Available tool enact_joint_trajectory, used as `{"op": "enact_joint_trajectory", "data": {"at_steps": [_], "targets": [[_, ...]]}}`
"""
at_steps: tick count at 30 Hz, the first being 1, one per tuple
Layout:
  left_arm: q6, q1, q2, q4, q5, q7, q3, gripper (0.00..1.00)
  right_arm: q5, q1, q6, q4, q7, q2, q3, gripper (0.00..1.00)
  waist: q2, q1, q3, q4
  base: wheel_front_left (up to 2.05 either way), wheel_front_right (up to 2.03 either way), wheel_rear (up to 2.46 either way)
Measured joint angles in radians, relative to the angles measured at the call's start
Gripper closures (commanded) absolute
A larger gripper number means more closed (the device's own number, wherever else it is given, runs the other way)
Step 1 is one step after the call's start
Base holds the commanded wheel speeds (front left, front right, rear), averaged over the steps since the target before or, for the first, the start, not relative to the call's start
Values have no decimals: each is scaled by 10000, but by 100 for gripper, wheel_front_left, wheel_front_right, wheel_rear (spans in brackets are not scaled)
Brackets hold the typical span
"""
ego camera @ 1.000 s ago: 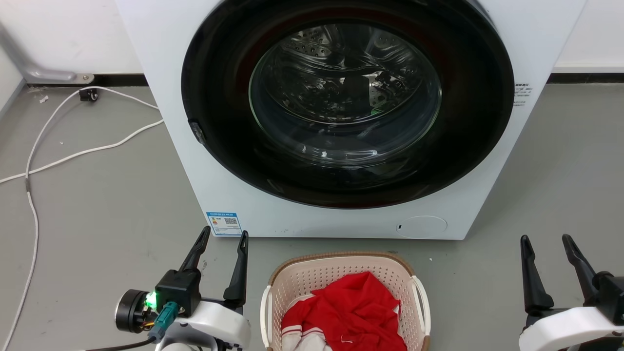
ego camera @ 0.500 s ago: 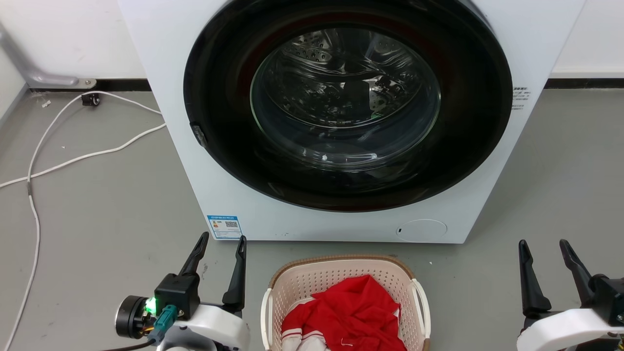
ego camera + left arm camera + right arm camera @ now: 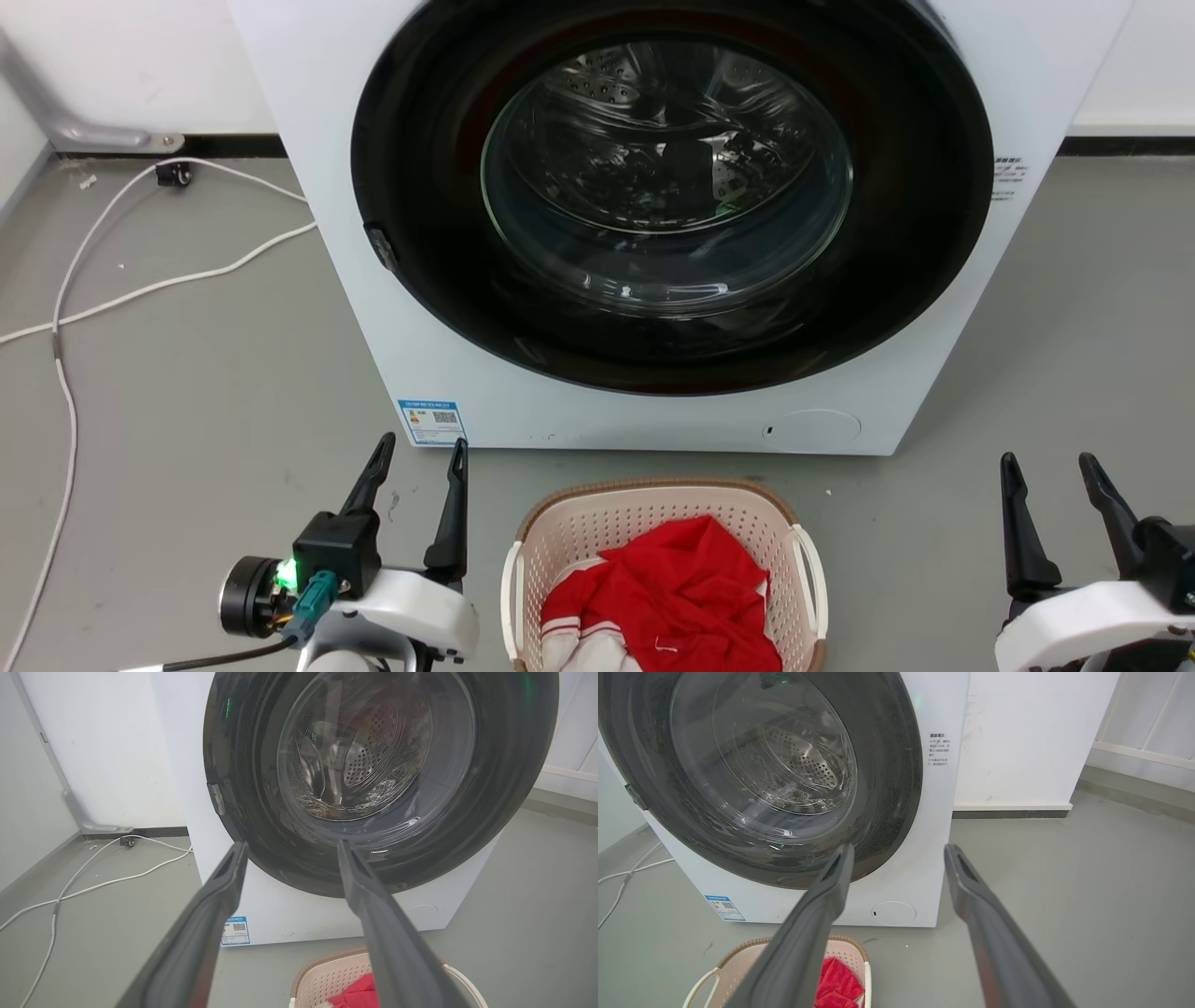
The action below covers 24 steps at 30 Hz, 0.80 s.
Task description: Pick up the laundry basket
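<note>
The laundry basket [image 3: 579, 527] is a pale-pink perforated tub with a brown woven rim and white side handles. It stands on the grey floor just in front of the washing machine, with red and white cloth [image 3: 667, 597] inside. My left gripper [image 3: 420, 450] hovers open to the basket's left, nothing between its fingers. My right gripper [image 3: 1047, 462] is open well off to the basket's right. In the left wrist view the basket [image 3: 327, 977] peeks in below the open left gripper [image 3: 289, 845]. The right wrist view has the basket [image 3: 738, 963] at the lower left, under the open right gripper [image 3: 899, 849].
A white front-loading washing machine [image 3: 373, 308] with a shut dark round door [image 3: 667, 187] rises right behind the basket. White cables [image 3: 140, 289] trail over the floor at the left. A white wall with dark skirting [image 3: 1130, 145] runs along the back.
The head view has shifted a little, down and then back up. Both grippers stay open beside the basket, which has not moved on the floor.
</note>
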Motion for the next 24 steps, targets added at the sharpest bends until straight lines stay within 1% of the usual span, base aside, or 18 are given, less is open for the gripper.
{"op": "enact_joint_trajectory", "data": {"at_steps": [6, 10, 15, 24], "targets": [[31, -491, -38, 146, -82, -2, 40, 0, 188, -257, 2, 274, 443, 0, -138, 0, 0, 0, 456, 16, 0, 0, 0], [-71, -1127, -58, 639, -201, -15, 50, 0, 364, -656, 0, 531, 872, 4, -161, 0, 0, 0, 987, 33, 0, 0, 0], [-309, -2029, -36, 1682, -481, 96, 21, 0, 324, -1232, 0, 1014, 1517, 2, -63, 0, 0, 0, 1802, 44, 0, 0, 0], [-723, -3657, 169, 3952, -1210, 932, -362, 0, 372, -2476, 2, 2451, 2351, 8, 531, 0, 0, 1, 3376, 0, 0, 0, 0]]}}
